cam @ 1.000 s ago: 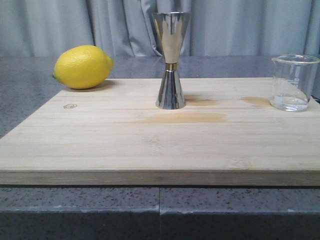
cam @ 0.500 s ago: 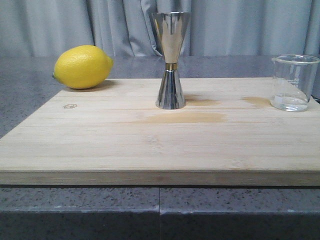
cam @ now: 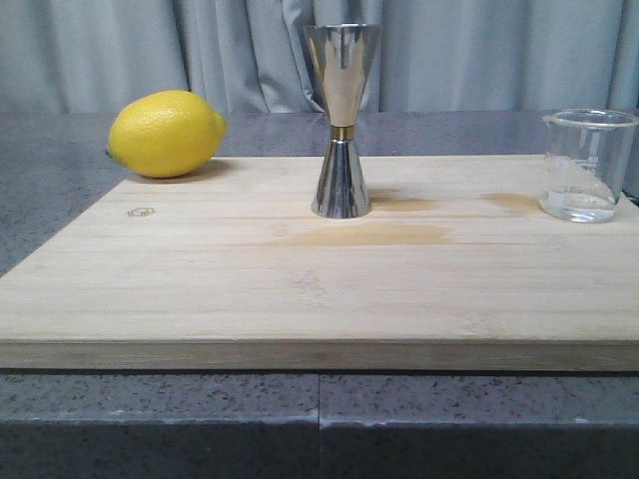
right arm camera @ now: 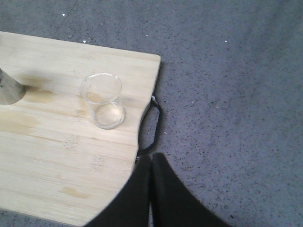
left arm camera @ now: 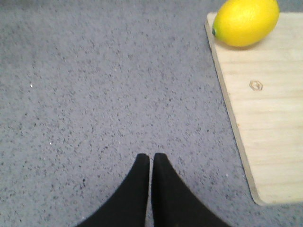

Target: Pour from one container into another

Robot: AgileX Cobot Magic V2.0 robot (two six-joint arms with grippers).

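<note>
Front view: a pale wooden cutting board (cam: pixel 300 279) fills most of the frame, lying on a speckled grey countertop (cam: pixel 60 190) with grey curtains (cam: pixel 150 50) behind. A steel double jigger (cam: pixel 340 120) stands upright at the centre of the frame, toward the board's far edge, with a thin gold band at its narrow waist. A clear glass beaker (cam: pixel 586 165) stands upright at the right edge of the frame, on the board, with a little clear liquid at its bottom. It is well apart from the jigger. A yellow lemon (cam: pixel 165 133) rests at upper left, at the board's far corner. Darker stains mark the wood beside the jigger's base. No arm shows here.

Left wrist view: the left gripper (left arm camera: pixel 150 161) sits at bottom centre, its two black fingers pressed together with nothing between them, above bare countertop. The lemon and a board corner with a small hexagon logo (left arm camera: pixel 256 85) occupy the upper right.

Right wrist view: the right gripper (right arm camera: pixel 150 161) is at bottom centre, fingers closed together and empty, over the board's edge near a black handle loop (right arm camera: pixel 154 127). The beaker stands at centre left, apart from the gripper. The jigger's base is just visible at the left edge.
</note>
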